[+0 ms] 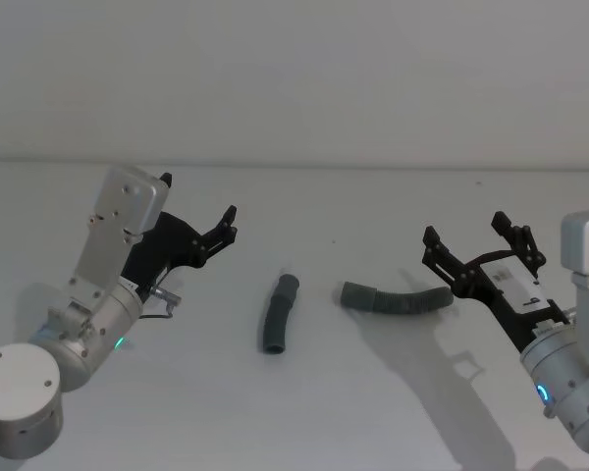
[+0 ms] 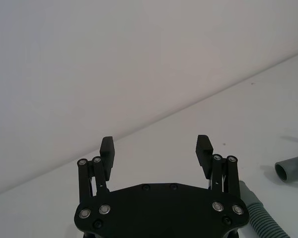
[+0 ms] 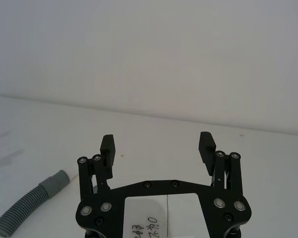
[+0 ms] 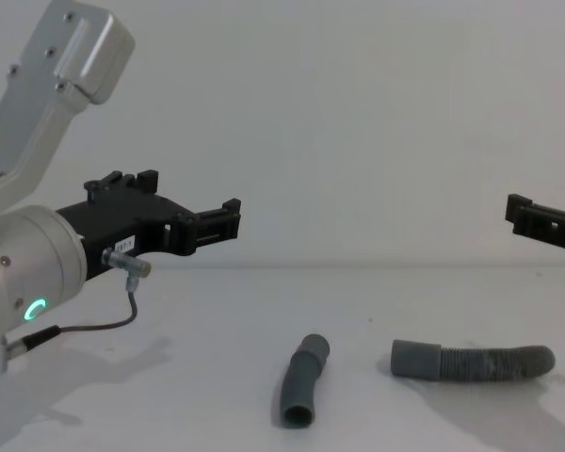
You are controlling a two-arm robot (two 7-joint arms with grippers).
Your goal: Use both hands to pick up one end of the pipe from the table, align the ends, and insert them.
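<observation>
Short pipe piece (image 1: 278, 314) lay flat on the bench (image 1: 304, 422) near the centre of the head view, slightly bent, running from upper right to lower left. Its smooth cuff (image 1: 289, 286) was at the upper end, and the other end faced the camera with its mouth open in the chest view. Long pipe piece (image 1: 398, 298) lay just right of it, apart and not touching, curved. The long piece's cuff (image 1: 354, 293) sat at its left end, facing the short piece, with the ribbed body trailing off to the right.

Left gripper (image 1: 230, 223) was at mid-left of the head view, left of the short pipe piece and apart from it. In the chest view it was up in the air above the bench. Its jaws were spread wide with nothing between them, as the left wrist view showed. Green ring light (image 4: 36, 308) glowed on the left arm at the lower left of the chest view.

Right gripper (image 1: 464, 228) was at mid-right of the head view, over the right end of the long pipe piece. In the chest view it sat high at the right edge, clear of the pipe. Its jaws were also wide and empty. The right wrist view had the short pipe piece at the lower left of the frame, outside the fingers.
</observation>
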